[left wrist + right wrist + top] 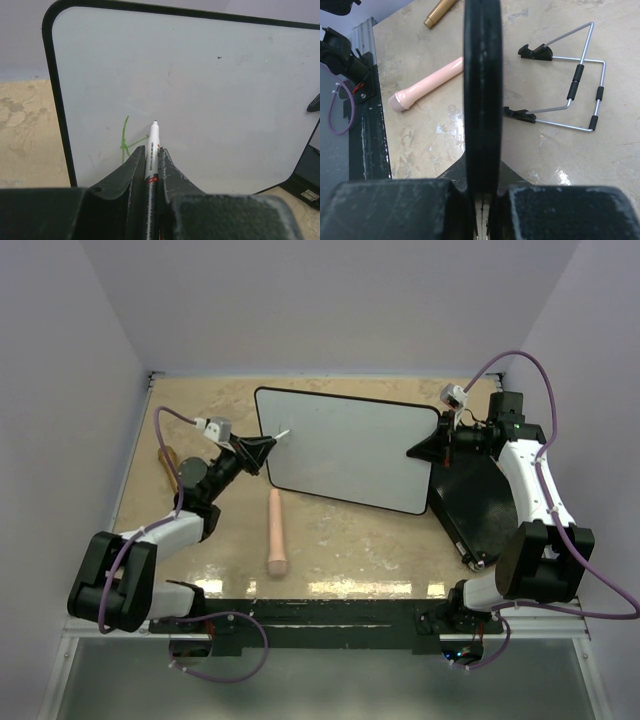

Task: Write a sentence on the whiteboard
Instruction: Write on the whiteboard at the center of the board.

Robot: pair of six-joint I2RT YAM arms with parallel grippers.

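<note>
The whiteboard (345, 445) stands tilted on the table, glossy white with a thin black rim. My left gripper (264, 447) is shut on a white marker (152, 142) whose tip (155, 122) rests at the board's left part, about halfway up. Of the sentence, only a few green strokes (124, 142) show beside the tip, roughly a letter "k". My right gripper (428, 448) is shut on the board's right edge, which appears as a black vertical bar (482, 75) running up from between its jaws (482, 172).
A pink cylinder (276, 532) lies on the table in front of the board. A black flat case (475, 505) lies under my right arm. A wire stand (570, 90) sits behind the board. A gold-brown stick (168, 462) lies at the far left. Walls enclose three sides.
</note>
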